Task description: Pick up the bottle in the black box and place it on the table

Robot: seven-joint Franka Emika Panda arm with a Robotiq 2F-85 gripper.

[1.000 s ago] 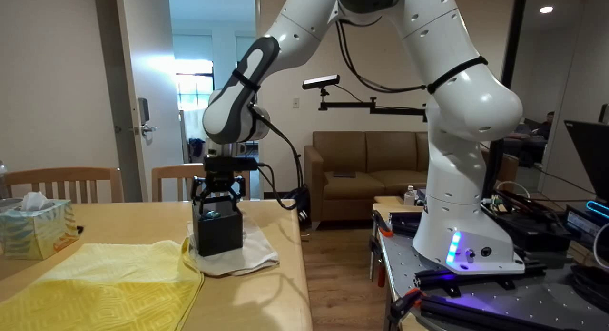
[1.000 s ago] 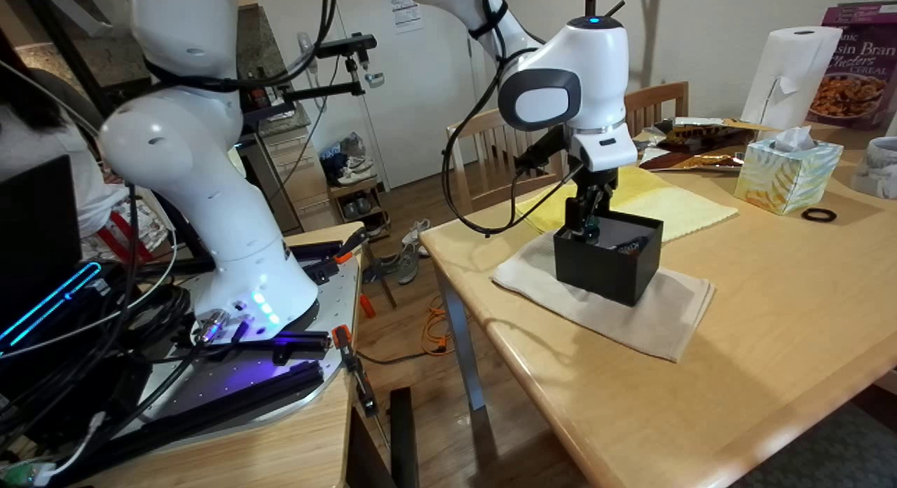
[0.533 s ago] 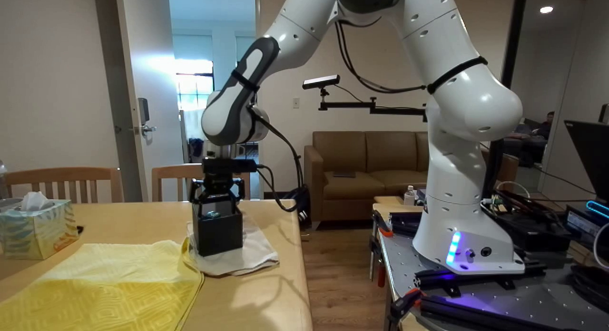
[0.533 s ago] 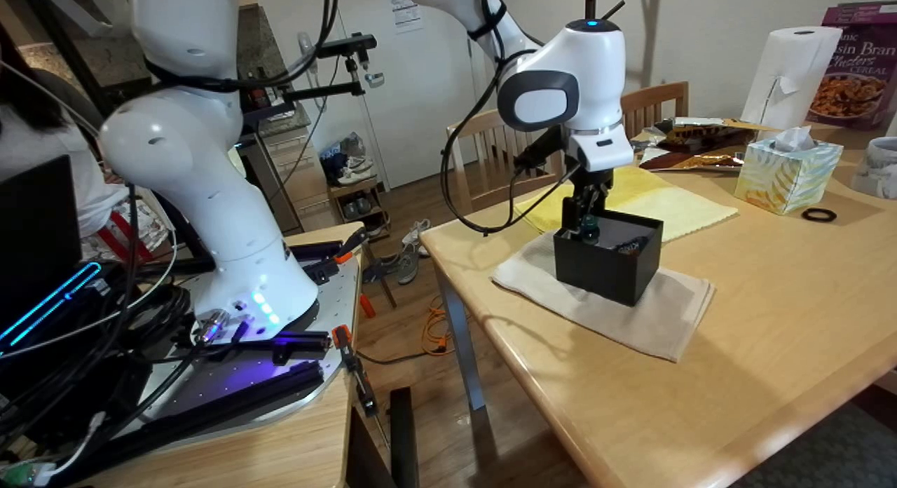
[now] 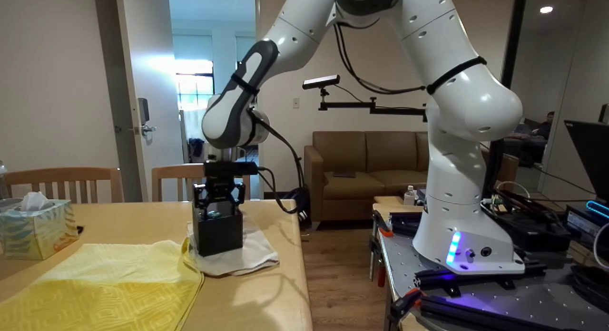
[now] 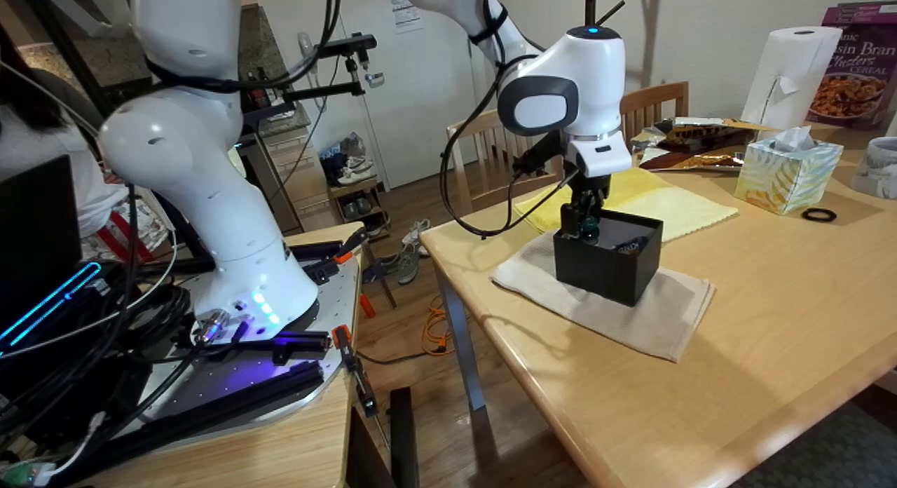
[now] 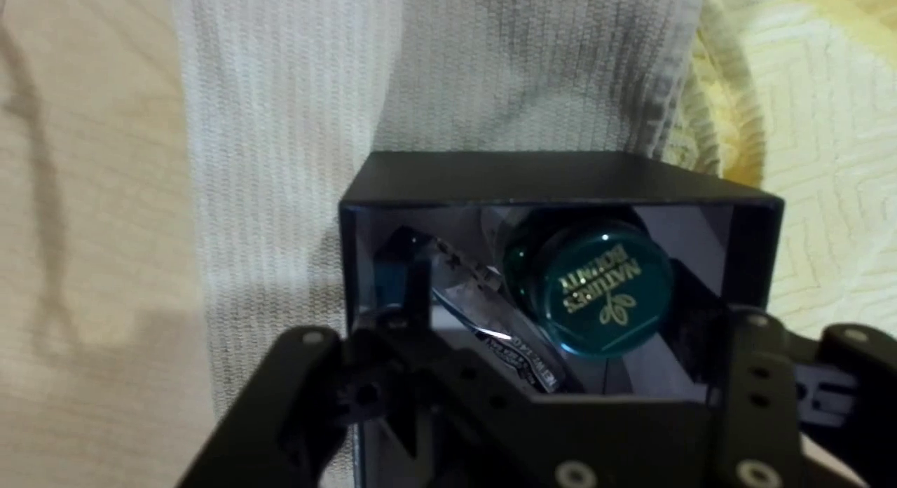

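The bottle is dark green and round-capped, with gold lettering on the cap. It stands inside the black box, near one wall. Its cap also shows in both exterior views, here and here. The box sits on a cloth on the light wooden table. My gripper points down into the box and is open, its fingers on either side of the bottle. One fingertip is close beside the cap; I cannot tell whether it touches. The bottle's lower body is hidden.
A shiny wrapped packet lies in the box beside the bottle. A beige cloth lies under the box, with a yellow cloth beside it. A tissue box and a black ring are on the table.
My gripper has moved slightly down toward the box and, in an exterior view, a little sideways. The bottle's cap has come more into view. The box has not moved.
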